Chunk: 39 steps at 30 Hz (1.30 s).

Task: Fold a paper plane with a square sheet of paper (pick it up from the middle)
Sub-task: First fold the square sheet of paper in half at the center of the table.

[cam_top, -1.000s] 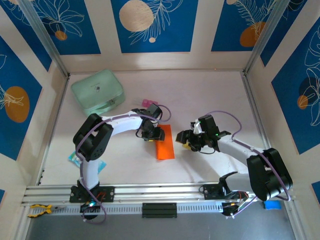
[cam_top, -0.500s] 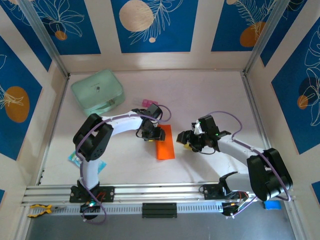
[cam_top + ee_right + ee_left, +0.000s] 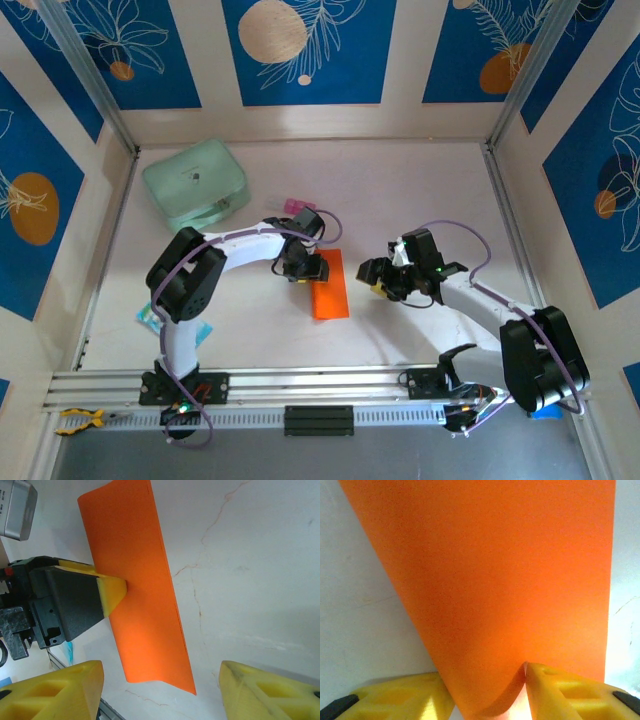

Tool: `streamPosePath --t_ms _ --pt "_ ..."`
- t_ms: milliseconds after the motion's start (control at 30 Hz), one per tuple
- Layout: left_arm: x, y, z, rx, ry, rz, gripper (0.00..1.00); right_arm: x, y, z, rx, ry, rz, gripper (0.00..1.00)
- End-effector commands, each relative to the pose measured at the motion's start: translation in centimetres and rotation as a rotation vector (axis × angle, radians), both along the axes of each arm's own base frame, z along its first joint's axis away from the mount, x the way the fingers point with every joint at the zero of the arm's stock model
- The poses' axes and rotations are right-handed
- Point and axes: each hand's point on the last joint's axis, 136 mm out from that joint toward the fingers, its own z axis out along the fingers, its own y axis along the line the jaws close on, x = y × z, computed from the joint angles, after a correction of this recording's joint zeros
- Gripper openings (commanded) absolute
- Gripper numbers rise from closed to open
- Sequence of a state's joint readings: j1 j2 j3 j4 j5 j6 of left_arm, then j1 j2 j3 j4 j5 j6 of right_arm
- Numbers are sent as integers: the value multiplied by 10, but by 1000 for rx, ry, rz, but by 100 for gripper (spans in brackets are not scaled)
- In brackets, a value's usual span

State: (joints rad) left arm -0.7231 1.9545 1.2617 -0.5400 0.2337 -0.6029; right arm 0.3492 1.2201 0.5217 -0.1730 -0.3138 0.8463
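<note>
Square sheet of paper (image 3: 330, 285), folded in half, pinched by left end effector (image 3: 490, 700); right end effector (image 3: 160, 690) wide, creasing next

Folded paper (image 3: 330, 285) mid-table between both arms; case (image 3: 196, 184) far left behind.

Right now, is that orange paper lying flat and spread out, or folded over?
Folded over: the square sheet of paper looks like a narrow strip, with doubled edges in the right wrist view.

pale table (image 3: 400, 190), orange paper (image 3: 330, 285), mint-green case (image 3: 196, 184)
</note>
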Motion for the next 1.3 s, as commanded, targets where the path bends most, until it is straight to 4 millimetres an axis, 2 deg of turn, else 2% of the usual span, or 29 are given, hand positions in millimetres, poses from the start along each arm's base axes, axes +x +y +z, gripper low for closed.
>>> streamPosePath --t_ms 0,200,467,733,1267 --pt "-17 35 -56 185 65 0 48 -6 -4 -4 -5 24 -10 64" --pt "-15 36 -52 189 58 -12 48 -9 -8 -5 -9 26 -19 64" --pt "-9 43 -37 233 18 -17 54 -13 -18 0 -13 5 -50 64" --pt "0 47 -22 258 -23 2 50 -12 -19 8 11 -11 -47 64" --pt "0 46 -28 263 -7 7 49 -12 -21 11 24 -13 -54 64"
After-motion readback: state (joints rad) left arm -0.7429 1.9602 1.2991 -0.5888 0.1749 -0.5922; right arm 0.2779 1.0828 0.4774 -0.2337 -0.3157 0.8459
